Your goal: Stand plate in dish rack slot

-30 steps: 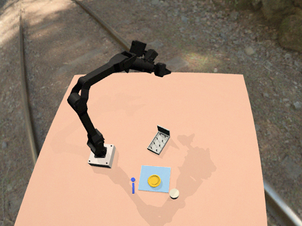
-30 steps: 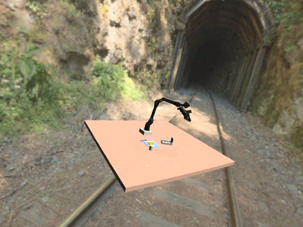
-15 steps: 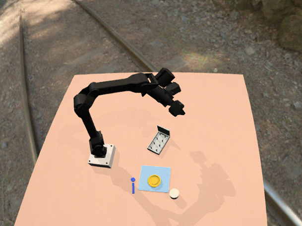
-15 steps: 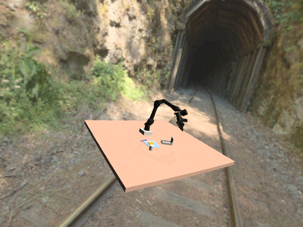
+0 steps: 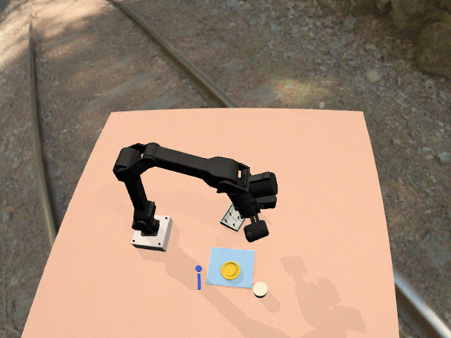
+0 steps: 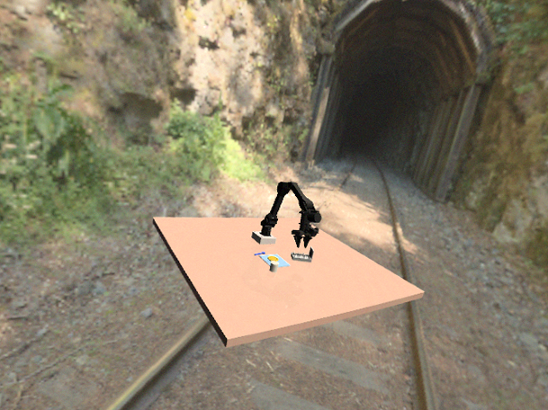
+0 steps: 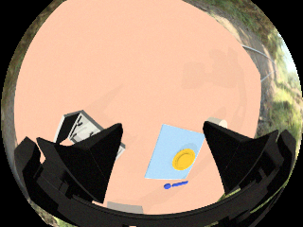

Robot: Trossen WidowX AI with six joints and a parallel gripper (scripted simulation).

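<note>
The table (image 5: 313,178) carries everything, and the arm (image 5: 187,165) arches from its base (image 5: 151,236) out over the middle; the gripper (image 5: 254,226) hangs above the dish rack (image 5: 232,217) with its fingers spread wide and nothing between them. The rack lies on the table, partly under the wrist in the top view, so its rails are hard to count from here. Just in front of it lies a light blue mat (image 5: 230,268); the plate (image 5: 230,270) lies flat on it, yellow, small and round. It looks rigid and light, probably smooth and a little slippery; being flat on the mat, its raised rim seems the only place to pinch, one finger inside and one outside. Beside the mat's left edge lies a blue spoon (image 5: 198,277), and a white cup (image 5: 260,289) stands just off the mat's near right corner; both sit near enough to be nudged on a careless descent, though neither covers the plate.
</note>
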